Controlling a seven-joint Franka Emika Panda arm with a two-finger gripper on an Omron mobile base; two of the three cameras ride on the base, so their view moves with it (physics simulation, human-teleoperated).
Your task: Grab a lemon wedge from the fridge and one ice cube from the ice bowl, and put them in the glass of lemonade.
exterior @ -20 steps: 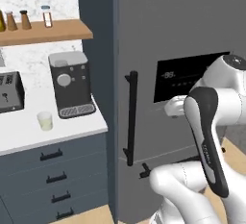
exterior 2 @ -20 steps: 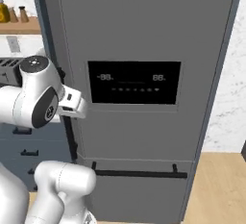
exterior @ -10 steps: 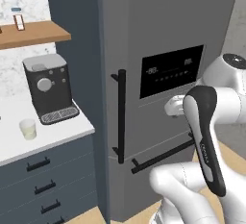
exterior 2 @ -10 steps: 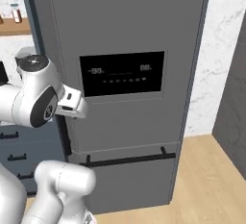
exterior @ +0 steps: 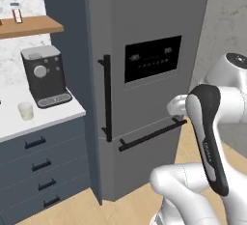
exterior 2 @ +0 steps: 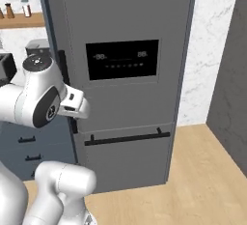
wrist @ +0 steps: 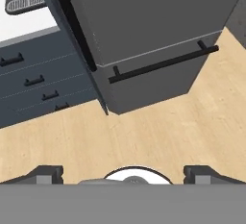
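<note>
The tall grey fridge (exterior: 144, 74) with its black display panel stands shut, so the lemon wedge is presumably inside. The two-finger gripper (wrist: 123, 172) hangs over the wooden floor with jaws spread wide and empty, ready for the long black vertical bar handle (exterior: 106, 98). The small clear glass of pale lemonade (exterior: 26, 111) waits on the white counter beside the black coffee machine (exterior: 43, 76).

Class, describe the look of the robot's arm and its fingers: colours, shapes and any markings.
The arm is glossy white with rounded, tube-like links. One link carries a long black band, and a joint cap is dark grey and round. The fingers are small, dark grey and blocky. No cables are visible, but the band has small white lettering.
</note>
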